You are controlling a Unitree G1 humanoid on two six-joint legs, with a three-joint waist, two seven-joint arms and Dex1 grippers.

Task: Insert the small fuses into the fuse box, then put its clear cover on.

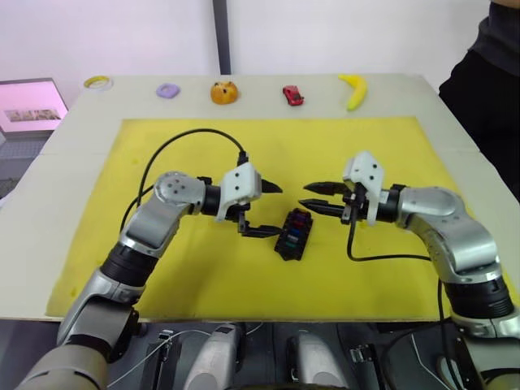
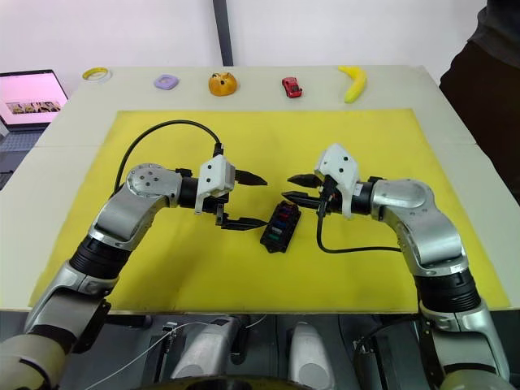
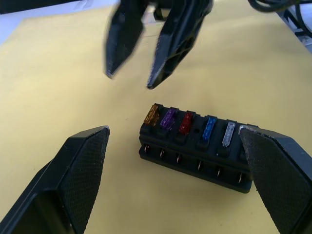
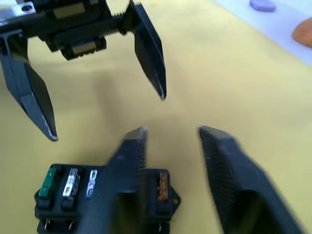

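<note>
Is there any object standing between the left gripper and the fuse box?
Nothing visible does. The left gripper is open beside the fuse box, with one fingertip right at the box's edge. The right gripper, only partly open, hovers at the box's other side.

A pale table (image 1: 455, 130) carries a yellow mat (image 1: 203, 276), with the fuse box (image 1: 293, 234) on the mat.

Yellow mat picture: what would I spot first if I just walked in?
Probably the two black grippers, left gripper and right gripper, one open and the other only partly open, facing each other over the yellow mat. Between them sits the fuse box, its slots holding colourful small fuses.
</note>
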